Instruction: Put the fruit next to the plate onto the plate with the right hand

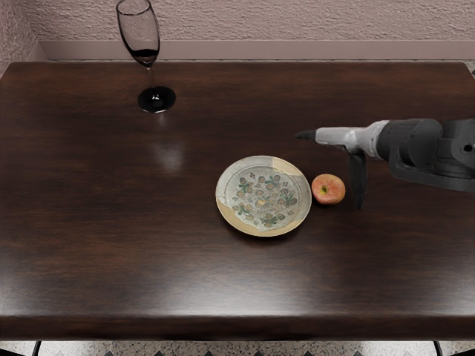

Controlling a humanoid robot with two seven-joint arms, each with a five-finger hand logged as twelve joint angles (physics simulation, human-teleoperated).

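The fruit (pixel 328 188) (round, red and yellow, apple-like) is lying on the dark wooden surface (pixel 111 245), just beside the right rim of the plate (pixel 225 196); whether the two are touching cannot be told. The plate is lying flat near the middle of the surface, showing a pale rim and a leafy pattern across its centre; the fruit is not yet sitting on it. The right robot hand (pixel 343 137) is hovering above and slightly behind the fruit, its arm reaching in from the picture's right edge; its fingers (pixel 308 136) are stretching straight out toward the left, while the thumb (pixel 358 182) is hanging downward just to the right of the fruit. The robot hand is spreading apart and gripping nothing; whether the thumb tip is touching the surface cannot be told. Farther out, well apart from the plate, a wine glass (pixel 139 33) is standing on its foot near the far left edge of the surface, holding a little dark liquid in its bowl. A pale textured wall (pixel 297 18) is running behind.
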